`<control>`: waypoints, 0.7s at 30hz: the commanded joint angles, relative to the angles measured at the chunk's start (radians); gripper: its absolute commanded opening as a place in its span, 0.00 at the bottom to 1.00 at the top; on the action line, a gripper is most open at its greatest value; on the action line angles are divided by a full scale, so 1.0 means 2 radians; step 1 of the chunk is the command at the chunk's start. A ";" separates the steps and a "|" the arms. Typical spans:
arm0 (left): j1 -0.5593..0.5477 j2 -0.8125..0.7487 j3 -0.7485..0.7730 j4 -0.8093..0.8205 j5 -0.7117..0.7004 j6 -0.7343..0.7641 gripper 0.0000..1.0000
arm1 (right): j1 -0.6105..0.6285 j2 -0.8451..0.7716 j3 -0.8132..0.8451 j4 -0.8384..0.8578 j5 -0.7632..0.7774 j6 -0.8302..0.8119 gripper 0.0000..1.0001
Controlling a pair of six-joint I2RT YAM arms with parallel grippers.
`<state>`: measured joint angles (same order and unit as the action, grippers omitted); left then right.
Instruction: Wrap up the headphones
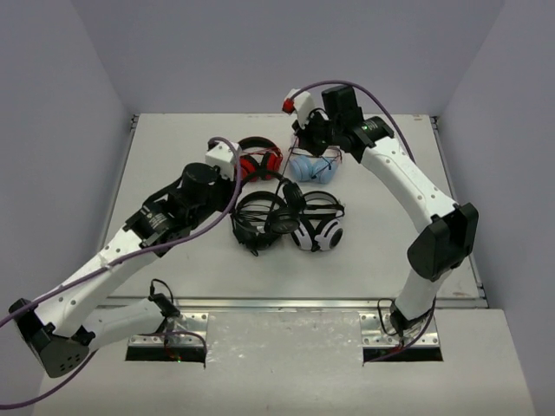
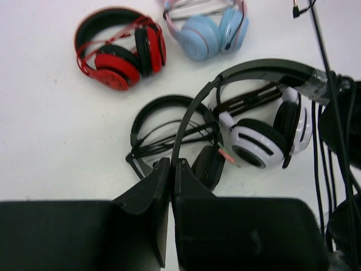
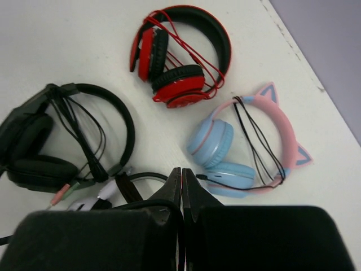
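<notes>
The small black headphones hang between my two grippers above the table. Their thin headband point(image 2: 259, 69) arcs up and right from my left gripper point(image 2: 171, 165), which is shut on it. Their cups point(image 2: 345, 132) sit at the right edge of the left wrist view, with turns of the thin black cable point(image 2: 322, 45) round the band. In the top view the cups point(image 1: 293, 196) hang right of my left gripper point(image 1: 236, 192). My right gripper point(image 3: 181, 172) is shut, and the cable point(image 3: 150, 201) runs over its left finger into the jaws. It hovers near the back of the table point(image 1: 303, 143).
Other pairs lie on the white table point(image 1: 173, 251): red-and-black point(image 1: 260, 160), blue-and-pink cat-ear point(image 1: 312, 165), bigger black over-ear point(image 1: 256, 217) and white-and-black point(image 1: 319, 230). All lie well below the held headphones. Purple walls surround the table.
</notes>
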<state>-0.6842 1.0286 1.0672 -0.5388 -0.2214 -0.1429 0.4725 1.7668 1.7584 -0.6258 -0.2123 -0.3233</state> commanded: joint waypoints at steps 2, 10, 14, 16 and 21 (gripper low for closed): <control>-0.004 -0.040 0.043 0.039 -0.017 0.003 0.00 | -0.003 -0.044 -0.037 0.071 -0.072 0.053 0.01; -0.004 -0.071 0.085 0.088 -0.140 -0.034 0.00 | -0.003 -0.098 -0.136 0.182 -0.136 0.148 0.03; -0.004 -0.073 0.101 0.118 -0.140 -0.063 0.00 | -0.001 -0.112 -0.197 0.307 -0.233 0.265 0.10; -0.004 -0.067 0.114 0.123 -0.141 -0.070 0.00 | 0.000 -0.116 -0.216 0.366 -0.262 0.306 0.09; -0.004 -0.033 0.173 0.103 -0.186 -0.081 0.00 | 0.010 -0.123 -0.255 0.468 -0.281 0.386 0.07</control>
<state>-0.6872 0.9390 1.3228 -0.4206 -0.5121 -0.2459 0.4778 1.5623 1.2549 0.0799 -0.6987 0.3046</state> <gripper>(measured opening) 0.027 0.067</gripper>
